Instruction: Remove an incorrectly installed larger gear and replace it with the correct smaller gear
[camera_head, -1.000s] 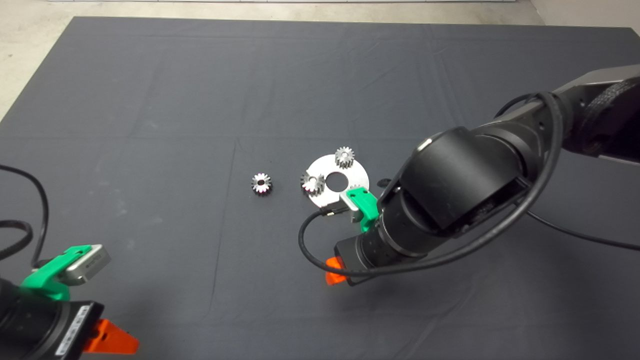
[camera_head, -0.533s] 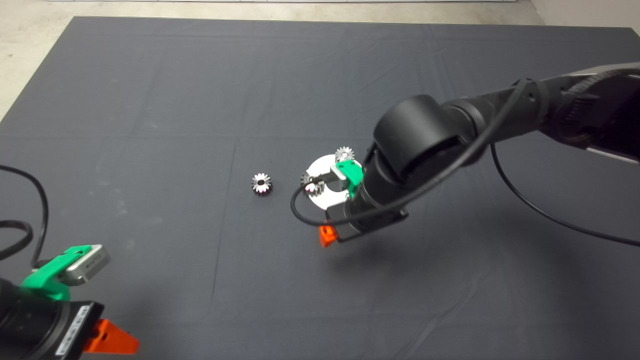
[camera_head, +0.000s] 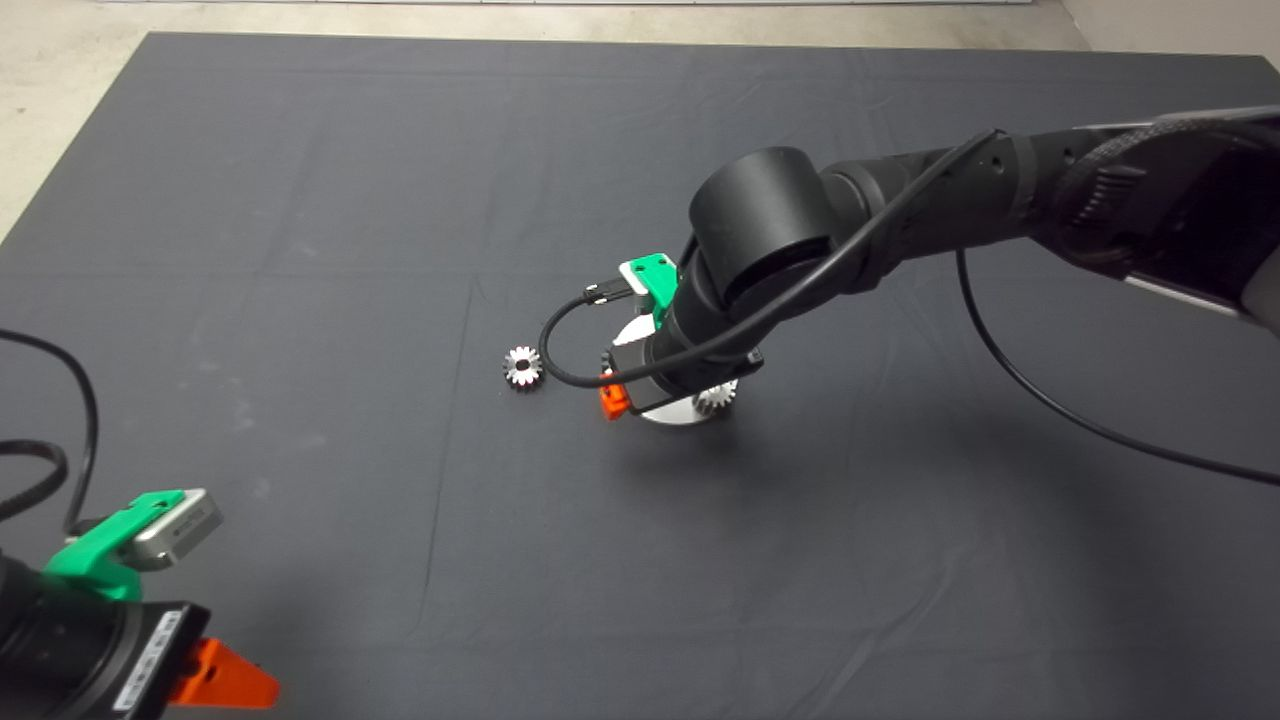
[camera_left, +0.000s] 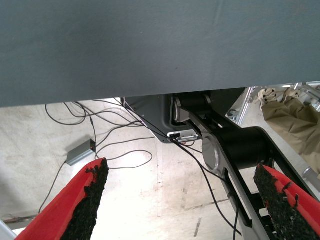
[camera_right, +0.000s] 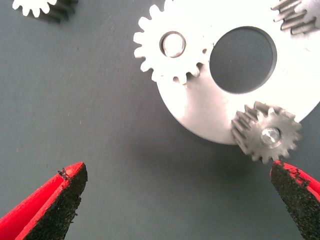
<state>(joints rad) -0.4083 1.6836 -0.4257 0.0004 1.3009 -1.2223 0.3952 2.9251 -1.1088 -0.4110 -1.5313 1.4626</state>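
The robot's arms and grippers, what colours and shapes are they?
Both arms are black and round, like fat tubes. The right arm has a black cable looping along it and a green bracket near the wrist. Each gripper has two red fingers with rough black pads: the right gripper and the left gripper. The left one also carries a green bracket and a silver box.
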